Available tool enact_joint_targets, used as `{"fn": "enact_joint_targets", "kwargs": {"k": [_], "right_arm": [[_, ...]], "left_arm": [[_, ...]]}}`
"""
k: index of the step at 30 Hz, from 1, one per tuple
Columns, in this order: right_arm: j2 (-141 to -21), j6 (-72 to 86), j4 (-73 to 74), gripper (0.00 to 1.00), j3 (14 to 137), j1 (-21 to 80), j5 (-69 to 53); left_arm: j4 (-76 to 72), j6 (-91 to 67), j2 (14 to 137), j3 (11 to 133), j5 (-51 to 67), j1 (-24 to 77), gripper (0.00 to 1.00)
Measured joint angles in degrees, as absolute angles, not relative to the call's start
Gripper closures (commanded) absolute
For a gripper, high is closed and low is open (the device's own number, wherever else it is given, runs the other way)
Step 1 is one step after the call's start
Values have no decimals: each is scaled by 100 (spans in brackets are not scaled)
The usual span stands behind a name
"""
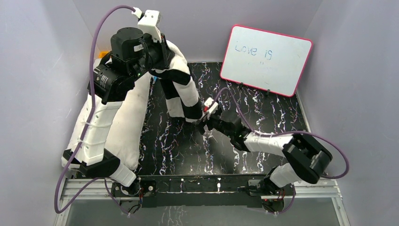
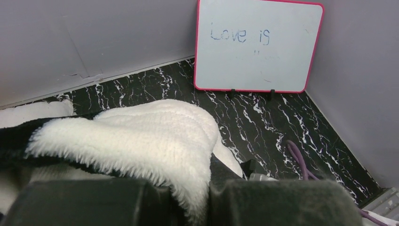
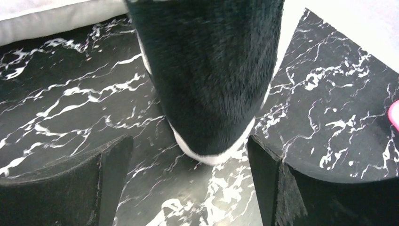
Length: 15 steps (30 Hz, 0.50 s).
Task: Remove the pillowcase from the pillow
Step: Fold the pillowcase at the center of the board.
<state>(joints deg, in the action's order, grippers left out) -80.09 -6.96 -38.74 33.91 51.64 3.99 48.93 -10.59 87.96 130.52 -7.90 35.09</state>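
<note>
Within left gripper (image 2: 188,207), seemingly, pillowcase (image 2: 141,136)

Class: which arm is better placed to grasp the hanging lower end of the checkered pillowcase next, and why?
Right. The right gripper is open, with the lower end of the pillowcase hanging in line between its fingers. The left gripper is shut on the upper fabric, held high.

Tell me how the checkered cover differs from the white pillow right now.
The cover is black-and-white checked; the pillow is plain white. The cover hangs limp, pinched high by the left gripper; the pillow lies plump on the table. The cover's lower end dangles inside the open right gripper; nothing grips the pillow. Both look soft.
</note>
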Motion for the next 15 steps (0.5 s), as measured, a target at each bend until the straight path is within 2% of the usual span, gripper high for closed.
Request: {"fn": "enact_joint_targets", "kwargs": {"k": [4, 8, 15], "right_arm": [[-8637, -685, -4683, 1, 3507, 4628, -364], [-9319, -663, -5157, 2, 3935, 4563, -832], [-10462, -449, -6392, 2, 4418, 4587, -637]], "left_arm": [[4893, -1028, 8829, 13133, -727, 3509, 100], [4893, -1004, 8866, 13146, -687, 3509, 100], [4893, -1004, 9037, 13329, -652, 3509, 100]]}}
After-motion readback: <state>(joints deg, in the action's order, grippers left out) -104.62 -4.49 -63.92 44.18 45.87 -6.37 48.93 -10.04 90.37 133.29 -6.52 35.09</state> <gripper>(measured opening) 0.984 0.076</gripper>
